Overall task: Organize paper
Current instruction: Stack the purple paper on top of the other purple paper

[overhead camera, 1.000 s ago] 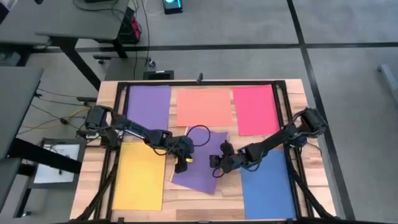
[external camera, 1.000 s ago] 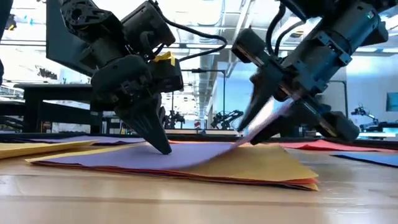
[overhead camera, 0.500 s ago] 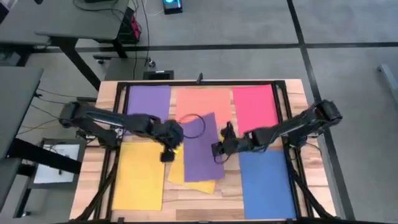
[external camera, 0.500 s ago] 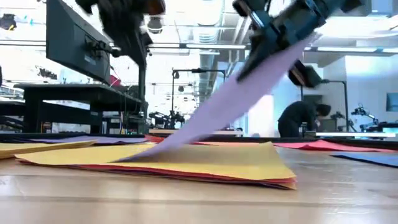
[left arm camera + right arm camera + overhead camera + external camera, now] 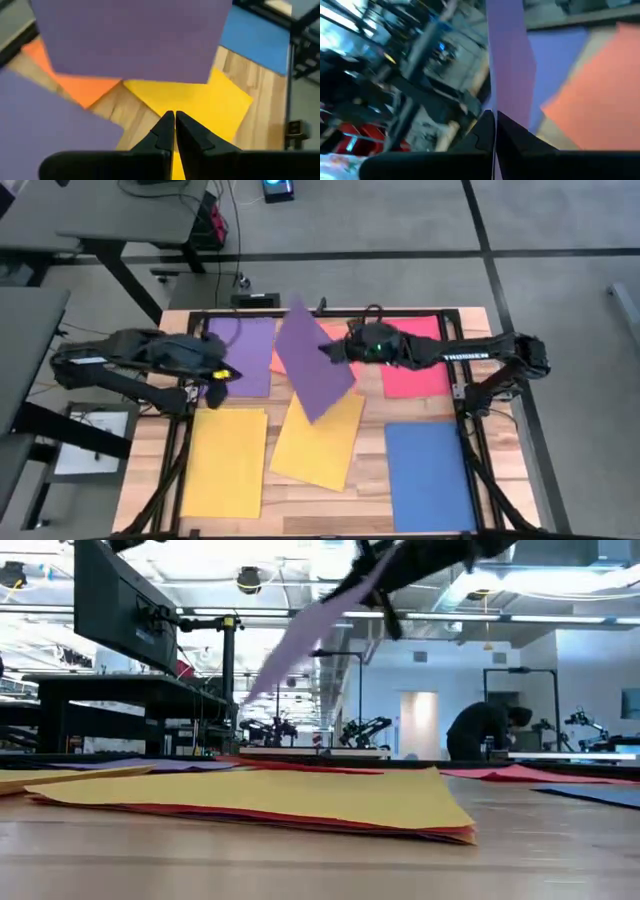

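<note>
My right gripper is shut on a purple sheet, which it holds in the air over the table's middle and far part. In the low view this purple sheet slants down from the top. Below it lies a stack with a yellow sheet on top and red and purple edges under it. My left gripper hovers shut above the near edge of the flat purple sheet at the far left, touching nothing. My right gripper pinches the purple sheet's edge between its two fingers, coming about level from the table's right side. It holds a single layer. The sheet is lifted clear of the stack and hangs tilted, its free end lower and toward the table's left.
Single sheets lie flat around the stack: yellow at the near left, blue at the near right, pink-red at the far right, salmon-orange at the far middle. A black frame borders the table.
My right gripper has risen and gone toward the far edge with the purple sheet, peeling it off the stack until it hangs clear; yellow now tops the stack. My left gripper has lifted off the stack and drawn back toward the table's left and far side.
</note>
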